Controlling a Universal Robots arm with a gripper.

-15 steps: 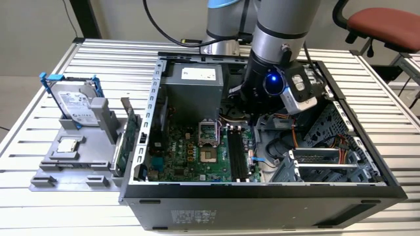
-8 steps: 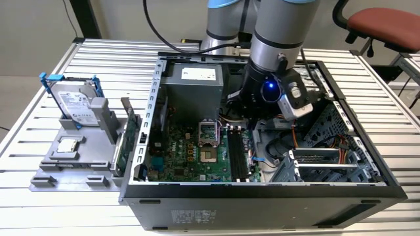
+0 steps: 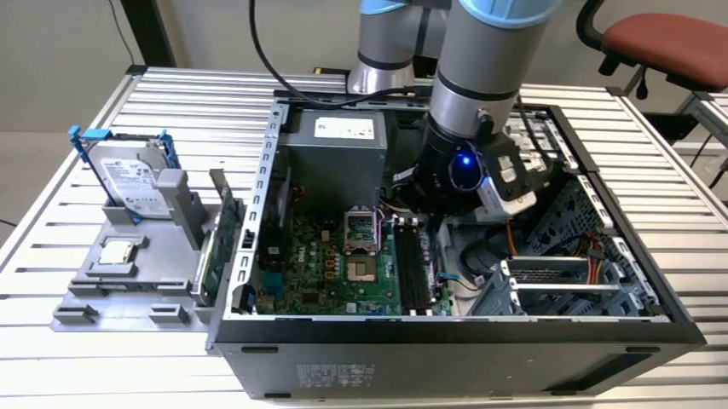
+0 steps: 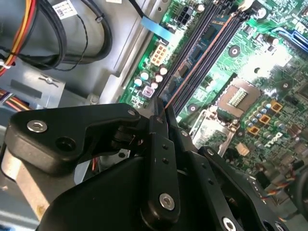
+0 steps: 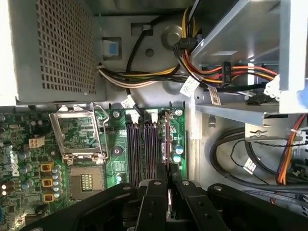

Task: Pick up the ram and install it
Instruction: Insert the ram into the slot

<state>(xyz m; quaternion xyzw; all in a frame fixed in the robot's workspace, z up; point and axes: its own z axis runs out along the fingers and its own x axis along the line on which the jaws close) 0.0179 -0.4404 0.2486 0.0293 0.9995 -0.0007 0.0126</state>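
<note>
Black fingers (image 4: 161,159) fill our foreground, the gripper (image 5: 167,185) clenched on the ram (image 5: 167,144), which stands edge-on over the outermost slot (image 4: 190,72), beside the drive cage (image 5: 240,57). We judge a slight skew could jam it against the slot's end clips. We cannot tell whether its lower edge has entered; the fingers hide most of it.

The exterior view looks down from above on the open computer case (image 3: 455,256) and my arm. Both wrist views sit close over my fingers (image 5: 168,192), sharing the motherboard's memory slots (image 4: 202,62).
</note>
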